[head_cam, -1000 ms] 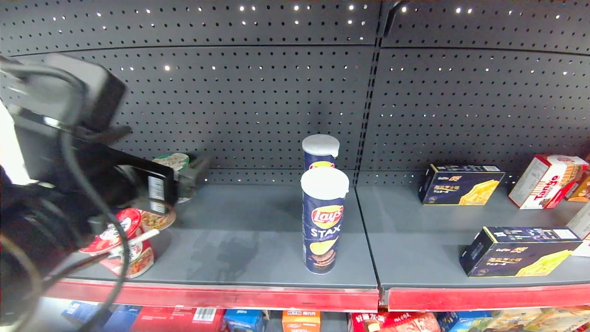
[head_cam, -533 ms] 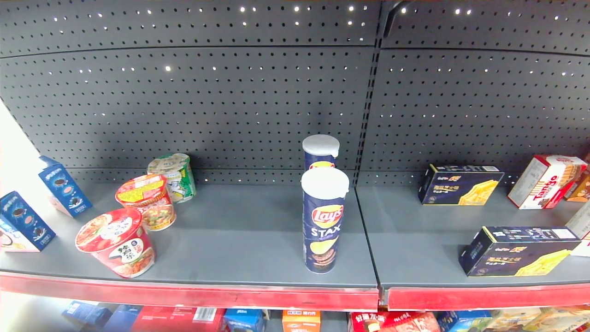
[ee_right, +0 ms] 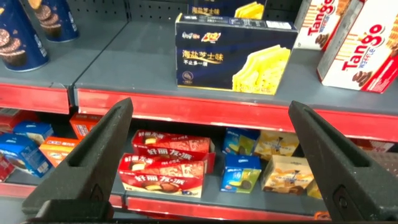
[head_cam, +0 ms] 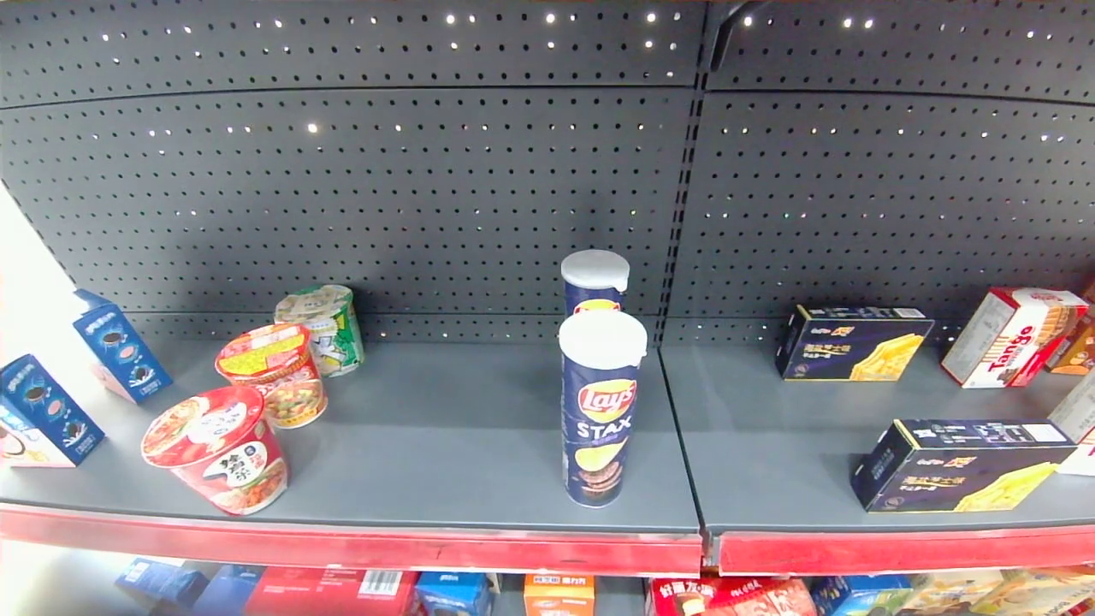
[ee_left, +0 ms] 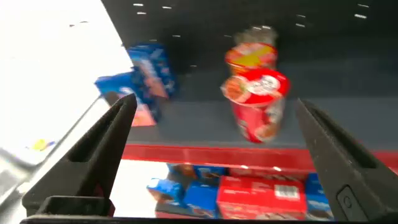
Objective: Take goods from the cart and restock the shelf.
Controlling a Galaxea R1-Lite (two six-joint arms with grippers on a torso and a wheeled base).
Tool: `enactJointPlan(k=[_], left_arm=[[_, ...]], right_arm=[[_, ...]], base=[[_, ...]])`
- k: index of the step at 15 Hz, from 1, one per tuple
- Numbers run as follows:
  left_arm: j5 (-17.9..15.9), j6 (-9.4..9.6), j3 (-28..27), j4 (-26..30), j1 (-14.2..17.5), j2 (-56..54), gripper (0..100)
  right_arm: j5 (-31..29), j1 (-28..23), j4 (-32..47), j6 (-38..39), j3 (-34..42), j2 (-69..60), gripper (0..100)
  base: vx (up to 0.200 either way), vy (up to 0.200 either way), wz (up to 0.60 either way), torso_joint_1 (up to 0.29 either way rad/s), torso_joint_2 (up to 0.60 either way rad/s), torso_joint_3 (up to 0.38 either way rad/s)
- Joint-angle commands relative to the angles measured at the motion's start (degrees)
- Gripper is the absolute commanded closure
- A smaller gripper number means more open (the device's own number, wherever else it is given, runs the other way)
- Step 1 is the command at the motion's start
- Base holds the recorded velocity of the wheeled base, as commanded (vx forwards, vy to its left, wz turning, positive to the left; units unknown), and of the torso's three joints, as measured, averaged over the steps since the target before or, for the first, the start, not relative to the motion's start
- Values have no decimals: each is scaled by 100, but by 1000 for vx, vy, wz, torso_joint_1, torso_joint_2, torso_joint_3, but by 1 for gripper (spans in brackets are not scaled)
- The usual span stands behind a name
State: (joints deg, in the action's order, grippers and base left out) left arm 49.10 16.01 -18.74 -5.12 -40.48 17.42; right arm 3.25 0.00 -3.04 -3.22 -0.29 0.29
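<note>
On the grey metal shelf with a red front lip, a tall dark-blue crisp tube with a white cap stands at the front edge. Left of it sits a red noodle cup, lid sealed; to the tube's right lies a dark-blue flat box with yellow print. Farther back, left of the tube, stand an orange-lidded cup and a green cup, both closed. A second capped tube stands just behind the first. The left gripper is spread wide and empty, facing the red cup but apart from it. The right gripper is equally wide and empty, before the flat box.
</note>
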Motion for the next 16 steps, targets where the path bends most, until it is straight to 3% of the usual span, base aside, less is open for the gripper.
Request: enactJointPlan(k=[1,2,3,5,6,7,8,9,10,11,15,16], left_arm=[[3,-54,793,292,-1251,-1232,0],[3,-54,793,292,-1251,-1232,0],[-15,-54,555,714,-1251,-1399,0],[12,-45,160,908,-777,-1048,0],[-15,-45,125,969,507,-696,0],[-32,-98,230,987,1104,-599,0],[-129,-317,555,995,1473,-485,0],[-129,-537,933,995,1456,-564,0],[-437,-695,1425,987,1394,-1056,0],[-1210,-757,1557,908,1113,-1637,0],[-2520,-906,1557,908,357,-1742,0],[-2924,-1056,1566,899,102,-1742,0]], right_arm=[[0,0,5,-56,12,6,0],[0,0,5,-56,12,6,0],[0,0,5,-126,12,6,0],[17,0,5,-144,12,6,0],[44,0,5,-153,12,6,0],[61,0,5,-153,12,6,0],[105,0,5,-153,12,6,0],[105,0,5,-153,12,6,0],[88,0,5,-153,12,6,0],[88,0,5,-153,12,6,0],[132,0,5,-197,12,6,0],[132,0,5,-197,12,6,0]], base=[[0,0,0,0,0,0],[0,0,0,0,0,0],[0,0,0,0,0,0],[0,0,0,0,0,0],[0,0,0,0,0,0],[0,0,0,0,0,0],[0,0,0,0,0,0],[0,0,0,0,0,0],[0,0,0,0,0,0],[0,0,0,0,0,0],[0,0,0,0,0,0],[0,0,0,0,0,0]])
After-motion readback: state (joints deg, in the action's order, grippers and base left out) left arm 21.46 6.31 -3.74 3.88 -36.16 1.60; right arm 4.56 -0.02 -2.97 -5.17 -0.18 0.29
